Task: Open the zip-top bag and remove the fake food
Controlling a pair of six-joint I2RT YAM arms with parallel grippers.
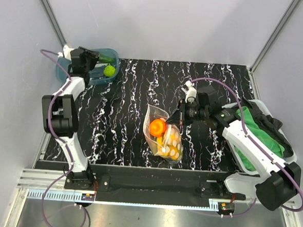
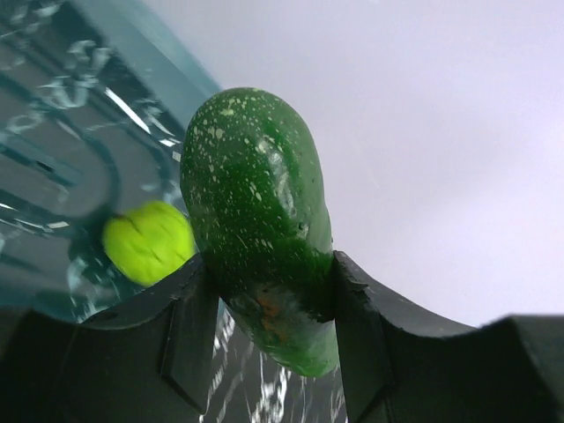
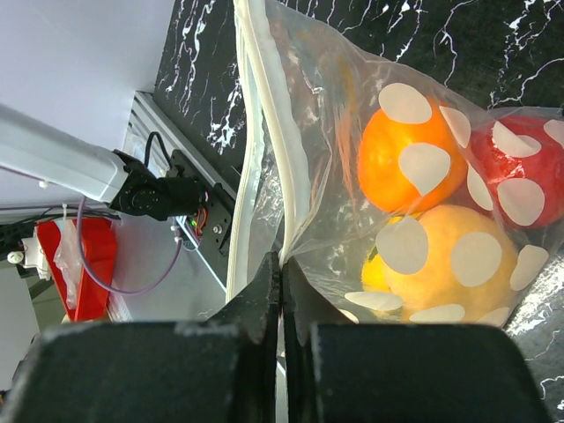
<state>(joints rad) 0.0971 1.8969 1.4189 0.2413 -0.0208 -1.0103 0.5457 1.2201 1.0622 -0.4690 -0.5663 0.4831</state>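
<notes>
The left gripper (image 2: 269,273) clamps a dark green speckled plastic vegetable (image 2: 256,194) over the blue translucent tub (image 1: 98,80), which holds a lime-green plastic fruit (image 1: 109,70). At centre, the clear dotted zip-top bag (image 3: 300,79) contains orange, yellow and red fake food (image 3: 392,163); the right gripper (image 3: 282,280) pinches its rim tight.

- I'm driving a robotics lab test cell, not a home or a kitchen: plain white panel walls (image 1: 162,21) box in the bench (image 1: 125,122), with bare metal struts (image 1: 48,9) in the corners.
- The left arm (image 1: 63,116) and right arm (image 1: 252,143) are bolted to a rail (image 1: 152,183), purple cables (image 1: 42,202) exposed.
- A measuring strip (image 1: 151,202) runs along the front.
- The goods are props: the fake food (image 1: 158,127) in the zip-top bag (image 1: 152,113).
</notes>
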